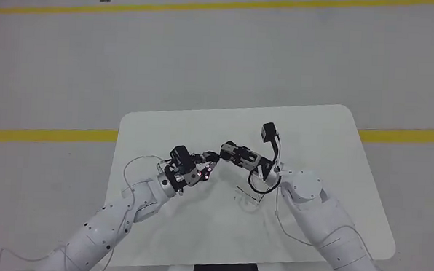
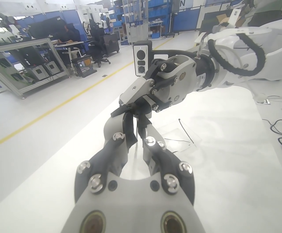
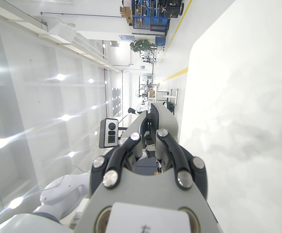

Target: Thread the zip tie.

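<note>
Zip tie (image 2: 138, 130): held at frame centre above the worktop (image 1: 311, 140), apparently pinched by the closed left end effector (image 2: 134, 114) and closed right end effector (image 2: 131, 105), met tip to tip; strap laid along the left one's axis, toward the right.

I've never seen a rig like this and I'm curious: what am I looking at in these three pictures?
This is a robot with two arms, each ending in a gripper. The top view looks down on a white table; the other two pictures come from cameras on each wrist. The left gripper and right gripper meet tip to tip above the table, with a thin black strip, probably the zip tie, between them; how firmly it is held I cannot tell. A second zip tie lies on a clear plastic sheet.
</note>
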`<state>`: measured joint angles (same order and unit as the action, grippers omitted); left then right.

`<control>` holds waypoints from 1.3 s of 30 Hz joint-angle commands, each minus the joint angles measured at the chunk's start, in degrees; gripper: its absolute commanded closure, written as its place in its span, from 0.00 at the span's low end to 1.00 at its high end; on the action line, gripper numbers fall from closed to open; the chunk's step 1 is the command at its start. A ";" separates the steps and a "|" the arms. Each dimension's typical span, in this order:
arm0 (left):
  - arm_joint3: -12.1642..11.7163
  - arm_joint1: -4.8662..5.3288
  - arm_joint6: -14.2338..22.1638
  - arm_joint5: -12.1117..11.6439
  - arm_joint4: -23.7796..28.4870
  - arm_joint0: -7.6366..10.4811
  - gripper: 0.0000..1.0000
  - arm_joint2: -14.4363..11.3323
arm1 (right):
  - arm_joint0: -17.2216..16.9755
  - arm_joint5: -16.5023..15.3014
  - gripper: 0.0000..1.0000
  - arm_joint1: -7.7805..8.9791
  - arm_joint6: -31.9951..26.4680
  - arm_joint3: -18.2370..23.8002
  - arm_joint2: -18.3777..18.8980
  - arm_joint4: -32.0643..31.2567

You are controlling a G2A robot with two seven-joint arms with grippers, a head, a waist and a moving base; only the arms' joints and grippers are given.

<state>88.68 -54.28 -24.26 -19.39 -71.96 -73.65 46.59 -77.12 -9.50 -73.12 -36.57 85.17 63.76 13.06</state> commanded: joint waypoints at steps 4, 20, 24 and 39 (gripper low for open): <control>-0.01 -0.16 0.44 -0.09 0.12 -0.08 1.00 0.06 | -0.02 -0.05 1.00 0.07 0.07 0.06 0.00 0.08; 2.74 1.26 -0.16 -0.09 5.98 -1.34 1.00 1.20 | -0.36 -1.23 0.00 0.79 -0.83 -0.01 1.91 -0.85; 4.29 2.68 0.12 -0.09 12.44 -1.25 1.00 -0.34 | -0.28 -3.75 0.00 1.21 -4.11 -0.37 2.89 -0.85; 5.61 6.75 8.46 -0.09 19.65 1.97 1.00 -4.64 | 0.74 -5.57 0.00 1.59 -9.19 -2.09 3.41 0.06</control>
<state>94.30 -47.54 -15.83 -19.48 -52.31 -71.69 41.96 -76.38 -15.07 -71.53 -45.75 83.07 67.16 13.11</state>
